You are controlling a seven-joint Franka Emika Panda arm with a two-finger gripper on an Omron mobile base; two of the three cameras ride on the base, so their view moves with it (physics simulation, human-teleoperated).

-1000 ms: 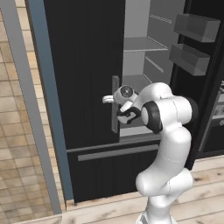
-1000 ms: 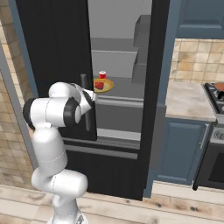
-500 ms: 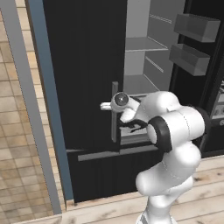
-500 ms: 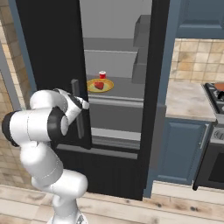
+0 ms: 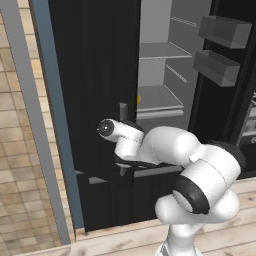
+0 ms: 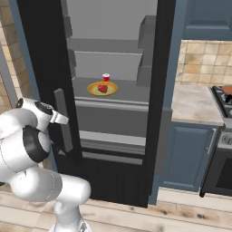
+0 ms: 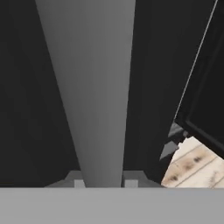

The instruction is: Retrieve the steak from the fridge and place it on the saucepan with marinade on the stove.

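Observation:
The fridge stands with its doors swung out and its pale grey inside showing. On a middle shelf the steak lies on a yellow-rimmed plate. My gripper is shut on the left door's grey bar handle, which runs up between the fingertips. From the right base view the hand sits against that handle. At the far right edge is the stove with an orange-brown bit of the saucepan with marinade on it.
A small red cup stands behind the plate. The right door's bins hang at the upper right. A blue cabinet with a counter top lies between fridge and stove. A wall post stands left of the open door.
The arm has drawn back toward the base with the handle held, and the left door has swung further out. More of the fridge's inside shows.

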